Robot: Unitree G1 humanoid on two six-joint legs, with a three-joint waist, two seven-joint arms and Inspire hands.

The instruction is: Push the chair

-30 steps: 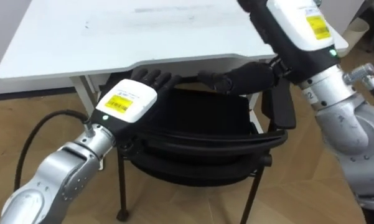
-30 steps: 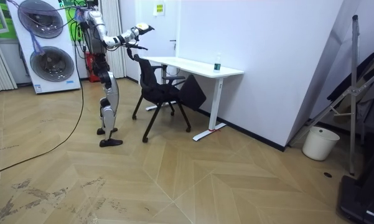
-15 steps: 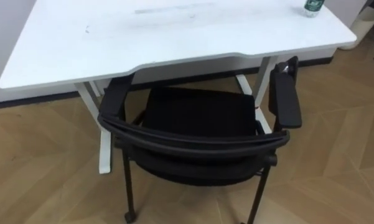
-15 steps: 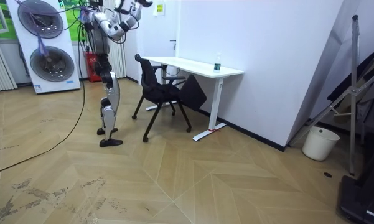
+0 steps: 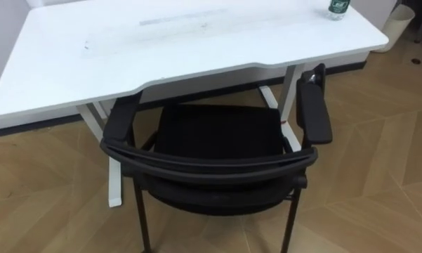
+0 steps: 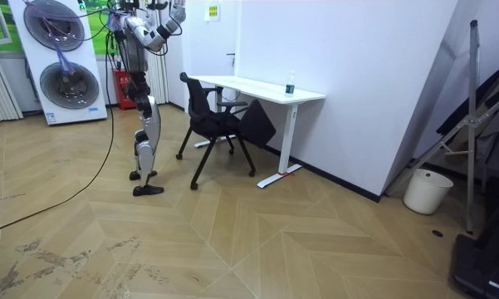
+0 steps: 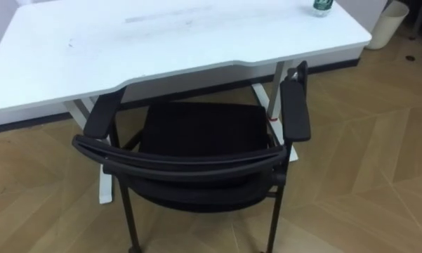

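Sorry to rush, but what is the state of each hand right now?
Left hand: cannot be told; held high, too small to read in the room view.
Right hand: cannot be told; held high too, clear of the chair.

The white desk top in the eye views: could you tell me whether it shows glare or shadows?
Left eye view: the desk top is evenly bright, no hard glare, only a faint grey streak near its far edge. Right eye view: the same; the chair casts no sharp shadow on the floor.
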